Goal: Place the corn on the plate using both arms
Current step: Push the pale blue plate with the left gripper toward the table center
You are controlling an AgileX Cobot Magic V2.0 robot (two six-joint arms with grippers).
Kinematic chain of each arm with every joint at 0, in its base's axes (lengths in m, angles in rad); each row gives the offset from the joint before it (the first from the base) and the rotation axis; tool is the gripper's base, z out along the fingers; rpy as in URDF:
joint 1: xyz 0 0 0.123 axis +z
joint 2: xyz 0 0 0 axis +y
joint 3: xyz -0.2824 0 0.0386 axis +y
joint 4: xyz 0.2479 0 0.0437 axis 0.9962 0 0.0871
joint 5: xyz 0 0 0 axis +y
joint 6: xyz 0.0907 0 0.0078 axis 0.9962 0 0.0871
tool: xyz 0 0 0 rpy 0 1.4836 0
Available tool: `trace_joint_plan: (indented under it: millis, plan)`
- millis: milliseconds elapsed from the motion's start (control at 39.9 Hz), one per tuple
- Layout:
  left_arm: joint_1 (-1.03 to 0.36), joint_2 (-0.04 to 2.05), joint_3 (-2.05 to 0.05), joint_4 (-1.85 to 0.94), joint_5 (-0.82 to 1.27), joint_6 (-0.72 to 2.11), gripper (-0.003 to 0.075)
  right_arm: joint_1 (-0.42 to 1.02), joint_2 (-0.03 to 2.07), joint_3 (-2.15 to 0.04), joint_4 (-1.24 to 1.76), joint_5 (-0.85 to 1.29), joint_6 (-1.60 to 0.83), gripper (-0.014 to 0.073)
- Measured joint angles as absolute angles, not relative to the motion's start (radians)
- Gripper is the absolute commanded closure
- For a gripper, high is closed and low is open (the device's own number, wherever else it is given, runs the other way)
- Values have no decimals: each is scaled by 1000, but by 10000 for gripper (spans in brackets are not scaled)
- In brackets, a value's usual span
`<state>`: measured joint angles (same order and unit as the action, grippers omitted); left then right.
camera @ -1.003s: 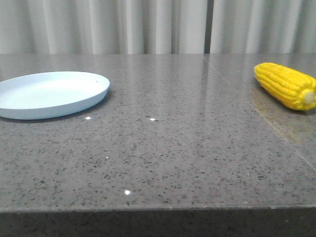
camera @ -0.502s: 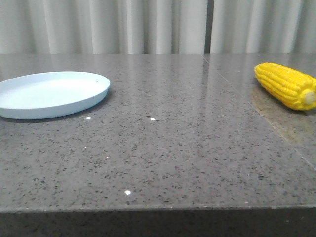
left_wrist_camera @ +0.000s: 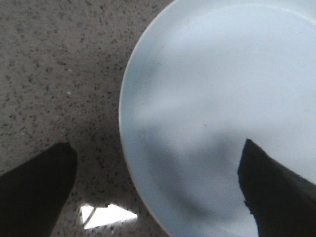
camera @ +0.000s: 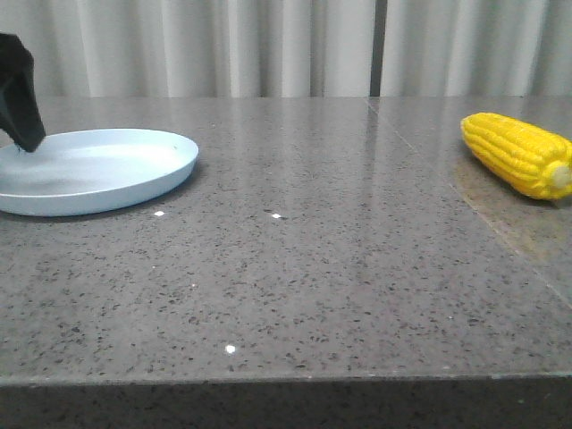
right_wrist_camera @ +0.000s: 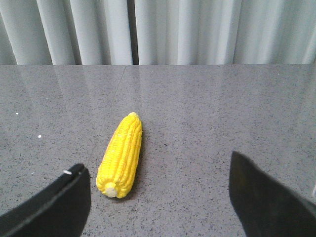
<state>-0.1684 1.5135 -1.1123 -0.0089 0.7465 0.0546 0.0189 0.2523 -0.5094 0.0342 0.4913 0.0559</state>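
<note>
The yellow corn [camera: 520,155] lies on the grey stone table at the far right, its beige stub end toward the front. In the right wrist view the corn [right_wrist_camera: 121,153] lies ahead of my open right gripper [right_wrist_camera: 160,197], in line with the gap between the fingers, nearer the left one. The pale blue plate [camera: 134,183] sits at the far left. My left gripper [camera: 20,94] hangs over the plate's left edge. In the left wrist view it is open [left_wrist_camera: 158,182], astride the plate's rim [left_wrist_camera: 129,163], with nothing held.
The grey speckled stone table [camera: 313,268] stretches between plate and corn, with a seam [camera: 465,192] running near the corn. White curtains [camera: 295,45] hang behind the table. The table's front edge [camera: 286,380] is near the camera.
My left gripper has come into the front view at the far left, over the plate's edge, and casts a shadow on the plate. The corn and plate have not moved.
</note>
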Motion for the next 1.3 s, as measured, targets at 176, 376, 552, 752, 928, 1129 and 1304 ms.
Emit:
trace_joint_plan:
  millis: [176,376,552,752,928,1129,1304]
  plan:
    - [-168,1600,-1147,-11,757,55,87,19,252,-509,34,491,56,-7]
    - [-168,1609,-1152,-15,758,55,313,19,252,-509,34,491,56,-7]
    - [-168,1609,-1152,-15,758,55,587,19,252,-509,34,491,56,-7]
    - [-168,1609,-1171,-36,760,55,741,19,252,-509,34,491,56,-7]
    - [-175,1574,-1221,-129,762,55,741,19,252,-509,34,491,56,-7]
    - [-282,1535,-1306,-237,764,56,741,19,252,-509,34,491,56,-7]
    - [-400,1577,-1323,-270,748,56,740,19,252,-509,34,491,56,-7]
